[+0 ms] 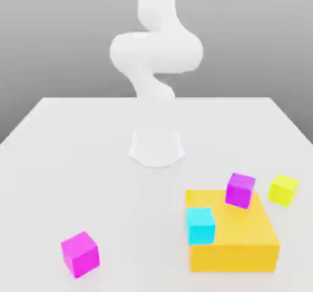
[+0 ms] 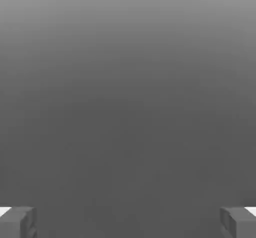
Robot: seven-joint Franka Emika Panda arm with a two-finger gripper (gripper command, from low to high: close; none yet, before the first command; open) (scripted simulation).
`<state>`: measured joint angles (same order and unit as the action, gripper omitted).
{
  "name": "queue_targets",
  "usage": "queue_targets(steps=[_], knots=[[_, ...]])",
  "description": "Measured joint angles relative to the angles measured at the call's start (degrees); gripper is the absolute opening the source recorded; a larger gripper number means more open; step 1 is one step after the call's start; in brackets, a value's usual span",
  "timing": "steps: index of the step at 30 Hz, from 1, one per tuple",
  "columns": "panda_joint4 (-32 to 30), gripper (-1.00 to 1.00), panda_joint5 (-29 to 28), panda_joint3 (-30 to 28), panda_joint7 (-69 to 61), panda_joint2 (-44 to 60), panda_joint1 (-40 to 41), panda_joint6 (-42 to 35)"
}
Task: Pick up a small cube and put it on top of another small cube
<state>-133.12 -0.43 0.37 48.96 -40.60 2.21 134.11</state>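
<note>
We see white table (image 1: 73,162), grey backdrop. Pink cube (image 1: 80,254) alone toward exterior view's left; purple cube (image 1: 239,190) on yellow block (image 1: 235,235). Gripper (image 2: 128,222) fingers spread wide.

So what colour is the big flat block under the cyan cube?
Orange-yellow; the block under the cyan cube shows best in the exterior view.

Ext cam high, facing arm (image 1: 156,64)

My arm (image 1: 156,52) is plain white all over — smooth, rounded, bulging links with no markings I can make out; my base (image 1: 156,147) is a white round collar; my fingers (image 2: 20,223) are blocky grey pads — white-edged.
</note>
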Motion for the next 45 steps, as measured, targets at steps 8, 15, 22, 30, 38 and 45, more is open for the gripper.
queue_targets(steps=[8, 15, 22, 30, 38, 45], knots=[[-4.3, 0.0, -1.7, 0.3, 10.3, 17.0, 6.4, 7.5], [-8.0, 0.0, -2.5, -0.9, 18.7, 31.5, 10.5, 14.0], [-11.8, 0.0, -0.3, -2.6, 25.0, 46.0, 14.3, 20.5], [-11.2, -1.0, 2.9, -2.0, 25.5, 62.0, 15.7, 31.6], [-11.4, -1.0, 2.7, -2.1, 25.7, 60.7, 15.7, 30.6], [-14.7, -1.0, 1.7, 0.8, 25.9, 46.8, 12.1, 20.1]])
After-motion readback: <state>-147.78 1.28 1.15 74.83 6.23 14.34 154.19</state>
